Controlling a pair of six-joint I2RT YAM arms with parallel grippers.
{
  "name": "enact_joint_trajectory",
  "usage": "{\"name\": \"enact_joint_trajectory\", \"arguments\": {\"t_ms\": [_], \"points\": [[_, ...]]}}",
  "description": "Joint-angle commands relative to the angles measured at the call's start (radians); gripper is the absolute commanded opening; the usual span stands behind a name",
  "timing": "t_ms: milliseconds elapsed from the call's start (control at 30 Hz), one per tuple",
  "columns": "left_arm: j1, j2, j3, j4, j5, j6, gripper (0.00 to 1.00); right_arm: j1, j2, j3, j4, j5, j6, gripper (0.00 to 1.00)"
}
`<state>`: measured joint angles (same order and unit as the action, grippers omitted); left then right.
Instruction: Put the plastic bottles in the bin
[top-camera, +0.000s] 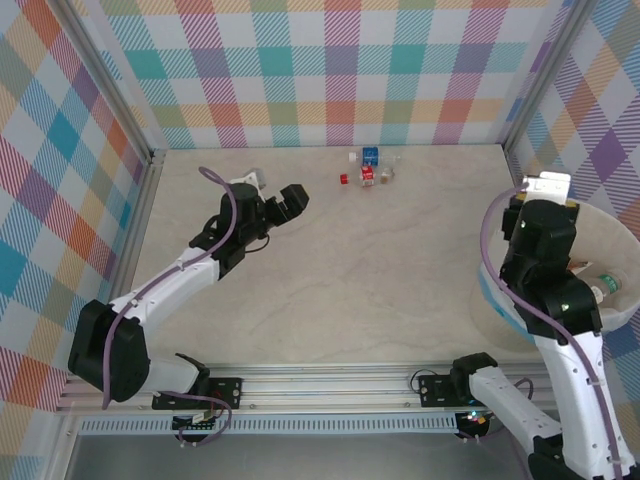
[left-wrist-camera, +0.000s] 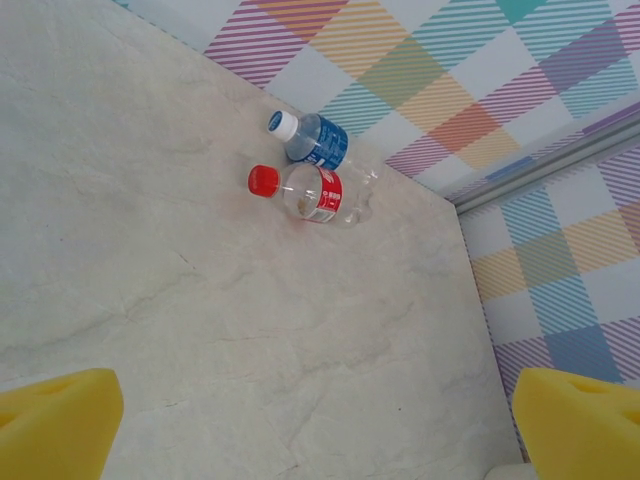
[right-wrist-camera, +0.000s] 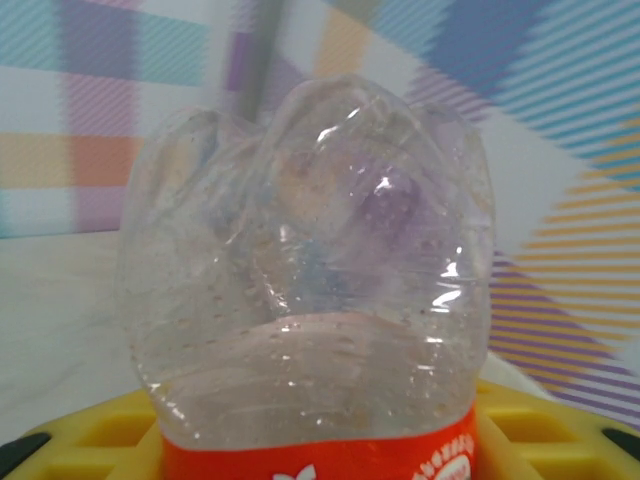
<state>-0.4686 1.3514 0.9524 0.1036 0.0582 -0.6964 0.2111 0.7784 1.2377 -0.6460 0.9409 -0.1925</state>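
Clear plastic everywhere, and hardly any print you can actually read. Going left to right: the blue-label bottle (left-wrist-camera: 318, 145) (white cap) and the red-label bottle (left-wrist-camera: 318, 193) (red cap) lie touching each other by the far wall, and their lettering is too small to make out. The orange-label bottle (right-wrist-camera: 310, 250) shows just a scrap of white print at the frame edge, unreadable. Another bottle (top-camera: 603, 287) lies inside the bin (top-camera: 622, 250) at the right side of the table.

The table (left-wrist-camera: 150, 280) is a pale marble-look sheet, smooth and veined. The walls (top-camera: 300, 70) are pastel plaid. The orange-label bottle's base is lobed, see-through and speckled with fine droplets. The bin is round, white and thin-walled.

On the left gripper (top-camera: 295, 197) the yellow pads (left-wrist-camera: 55, 425) are spread wide with nothing between them, over bare table and short of the two bottles. The right gripper (top-camera: 545, 188) has its yellow fingers (right-wrist-camera: 90, 440) clamped on the orange-label bottle, up by the bin's far rim.
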Motion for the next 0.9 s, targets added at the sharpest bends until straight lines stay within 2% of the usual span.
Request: {"name": "enact_joint_trajectory", "arguments": {"t_ms": [0, 133, 200, 267, 400, 533, 733, 867], "points": [[0.007, 0.006, 0.010, -0.001, -0.004, -0.006, 1.00, -0.114, 0.003, -0.079, 0.146, 0.218, -0.156, 0.55], [0.013, 0.018, 0.047, -0.035, 0.010, 0.014, 1.00, -0.291, -0.002, -0.115, 0.120, 0.216, -0.057, 0.61], [0.018, 0.023, 0.092, -0.095, 0.019, 0.045, 1.00, -0.314, -0.005, -0.143, 0.115, 0.213, -0.030, 0.69], [0.019, 0.020, 0.131, -0.147, 0.018, 0.081, 1.00, -0.330, 0.009, -0.162, 0.121, 0.228, -0.039, 0.83], [0.019, 0.003, 0.144, -0.164, 0.008, 0.097, 1.00, -0.343, 0.026, -0.140, 0.075, 0.234, 0.027, 0.98], [0.019, 0.007, 0.144, -0.158, 0.013, 0.079, 1.00, -0.342, 0.029, -0.119, -0.055, 0.135, 0.184, 1.00], [0.019, 0.009, 0.131, -0.157, 0.015, 0.059, 1.00, -0.335, 0.065, -0.065, -0.144, -0.097, 0.241, 1.00], [0.019, -0.005, 0.092, -0.128, 0.002, 0.045, 1.00, -0.307, 0.107, -0.001, -0.172, -0.192, 0.288, 1.00]]}}
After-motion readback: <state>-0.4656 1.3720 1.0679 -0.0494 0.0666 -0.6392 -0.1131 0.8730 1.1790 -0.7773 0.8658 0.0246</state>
